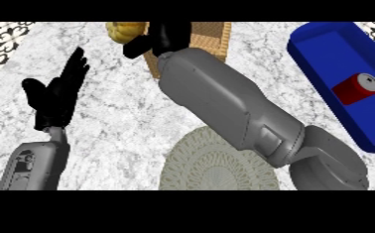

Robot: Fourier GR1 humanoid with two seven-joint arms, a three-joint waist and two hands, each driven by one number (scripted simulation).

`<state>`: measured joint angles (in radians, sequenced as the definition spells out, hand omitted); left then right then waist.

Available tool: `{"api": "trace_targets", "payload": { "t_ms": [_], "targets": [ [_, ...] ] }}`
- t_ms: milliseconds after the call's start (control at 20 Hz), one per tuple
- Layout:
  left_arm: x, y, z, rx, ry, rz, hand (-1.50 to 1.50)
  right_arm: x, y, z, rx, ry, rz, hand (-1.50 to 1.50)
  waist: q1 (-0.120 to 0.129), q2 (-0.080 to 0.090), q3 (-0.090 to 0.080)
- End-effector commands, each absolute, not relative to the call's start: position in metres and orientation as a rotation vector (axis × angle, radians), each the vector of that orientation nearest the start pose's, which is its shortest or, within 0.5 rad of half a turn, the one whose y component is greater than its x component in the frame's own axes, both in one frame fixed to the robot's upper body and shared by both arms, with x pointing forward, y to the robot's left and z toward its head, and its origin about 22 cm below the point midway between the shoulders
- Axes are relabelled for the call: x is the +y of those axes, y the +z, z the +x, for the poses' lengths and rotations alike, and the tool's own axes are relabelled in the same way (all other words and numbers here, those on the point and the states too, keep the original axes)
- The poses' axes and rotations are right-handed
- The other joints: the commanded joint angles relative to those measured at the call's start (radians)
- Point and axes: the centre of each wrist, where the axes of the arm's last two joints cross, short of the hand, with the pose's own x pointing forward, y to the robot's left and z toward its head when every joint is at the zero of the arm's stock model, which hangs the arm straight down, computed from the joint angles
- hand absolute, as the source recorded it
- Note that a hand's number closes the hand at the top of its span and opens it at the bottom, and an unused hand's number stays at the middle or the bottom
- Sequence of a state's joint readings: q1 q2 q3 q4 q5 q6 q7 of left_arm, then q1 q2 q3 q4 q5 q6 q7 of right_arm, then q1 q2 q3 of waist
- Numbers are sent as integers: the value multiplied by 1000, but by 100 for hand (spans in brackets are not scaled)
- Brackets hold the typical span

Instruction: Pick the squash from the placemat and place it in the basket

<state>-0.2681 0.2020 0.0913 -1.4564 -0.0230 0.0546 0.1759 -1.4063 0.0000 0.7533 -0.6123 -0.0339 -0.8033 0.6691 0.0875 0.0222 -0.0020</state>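
1. One view only, from the head, is given. The right hand (162, 37) is seen stretched far forward across the marble table (124, 113), its grey forearm running from the lower right up to the wicker basket (212, 36) at the top.
2. The squash (123, 30), yellow and lumpy, is seen at the upper edge, touching the left of the right hand's fingers (135, 48), which are curled down beside and against it; it is judged to be held, though the contact itself is partly hidden.
3. The squash lies just outside the basket's left rim, so the coming move is judged to be a short carry rightward over that rim. Its long axis cannot be told.
4. The round woven placemat (198, 170) is seen below, well apart from the squash.
5. The left hand (55, 95) is rested at the left, fingers straight and spread, holding nothing, farther from the squash than the right.
6. A blue bin (315, 53) holding a red can (355, 89) lies at the right.
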Motion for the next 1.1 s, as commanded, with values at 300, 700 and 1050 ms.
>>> {"api": "trace_targets", "payload": {
  "t_ms": [300, 700, 1050],
  "targets": [
    [277, 53, 302, -1541, -89, 251, 0, 43, 194, 413, -1743, 999, -1256, 150, -7, -6, -2],
    [277, 64, 313, -1564, -84, 230, 0, 36, 189, 418, -1747, 1018, -1267, 150, -9, 0, -1],
    [265, 47, 302, -1562, -90, 222, 0, 20, 178, 428, -1478, 1130, -1255, 150, 7, 6, -2]
  ]
}}
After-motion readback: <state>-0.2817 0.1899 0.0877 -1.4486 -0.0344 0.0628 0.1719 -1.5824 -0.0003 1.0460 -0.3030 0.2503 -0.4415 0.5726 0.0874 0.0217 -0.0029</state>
